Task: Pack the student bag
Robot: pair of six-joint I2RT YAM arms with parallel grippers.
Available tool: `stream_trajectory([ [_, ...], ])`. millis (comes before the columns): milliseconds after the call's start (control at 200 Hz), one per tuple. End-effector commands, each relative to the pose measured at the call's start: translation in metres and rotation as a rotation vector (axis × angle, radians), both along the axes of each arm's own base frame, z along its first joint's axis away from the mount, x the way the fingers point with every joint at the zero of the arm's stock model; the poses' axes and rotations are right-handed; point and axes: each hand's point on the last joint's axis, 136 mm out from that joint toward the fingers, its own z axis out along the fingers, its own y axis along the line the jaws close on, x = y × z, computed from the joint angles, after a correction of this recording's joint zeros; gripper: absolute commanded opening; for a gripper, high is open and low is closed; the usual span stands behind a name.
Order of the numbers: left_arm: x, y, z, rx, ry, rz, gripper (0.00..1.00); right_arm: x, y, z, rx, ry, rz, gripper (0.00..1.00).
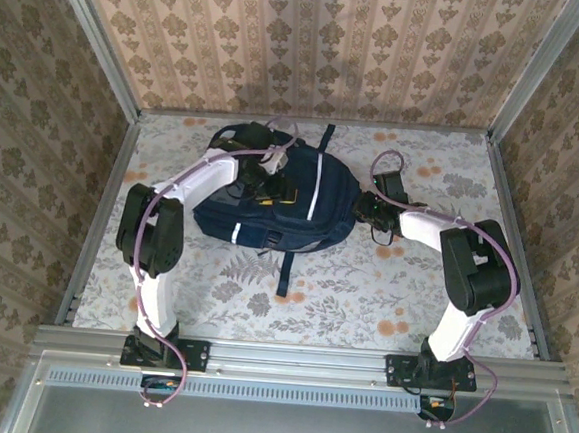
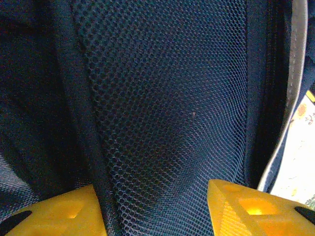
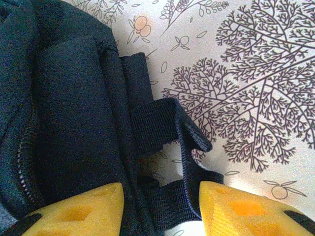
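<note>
The student bag (image 1: pixel 284 216) is dark navy — thin white stripes. Under it, the table (image 1: pixel 363 303) shows grey foliage, orange blossoms.

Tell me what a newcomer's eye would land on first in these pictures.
The big navy student bag lying mid-table on the floral tablecloth catches the eye first, with both arms bent in on it. Next come the bright yellow fingers: the left gripper straddles the bag's dark mesh panel. The right gripper straddles a webbing strap loop at the bag's edge.
</note>
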Motion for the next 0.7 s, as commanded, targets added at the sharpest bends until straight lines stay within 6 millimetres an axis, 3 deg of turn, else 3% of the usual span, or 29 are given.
stream_trajectory([
  [0,-0.014,-0.029,0.013,-0.081,0.014,-0.089,0.51,-0.011,0.008,-0.021,0.026,0.064,0.027,0.46],
  [90,-0.014,-0.027,0.006,-0.057,0.021,-0.084,0.52,-0.010,0.010,-0.024,0.037,0.069,0.024,0.46],
  [270,-0.009,0.003,-0.029,0.132,0.056,-0.037,0.53,-0.009,0.013,-0.027,0.057,0.073,0.022,0.46],
  [375,-0.008,0.001,-0.044,0.115,0.087,-0.022,0.48,-0.009,0.014,-0.027,0.063,0.071,0.023,0.46],
  [445,-0.007,-0.003,-0.047,0.097,0.088,-0.014,0.39,-0.010,0.015,-0.028,0.067,0.071,0.027,0.45],
  [610,-0.006,-0.016,-0.040,0.002,0.076,-0.015,0.00,-0.012,0.016,-0.026,0.073,0.064,0.032,0.43],
  [695,-0.004,-0.019,-0.034,-0.021,0.056,-0.014,0.00,-0.013,0.013,-0.023,0.066,0.056,0.028,0.42],
])
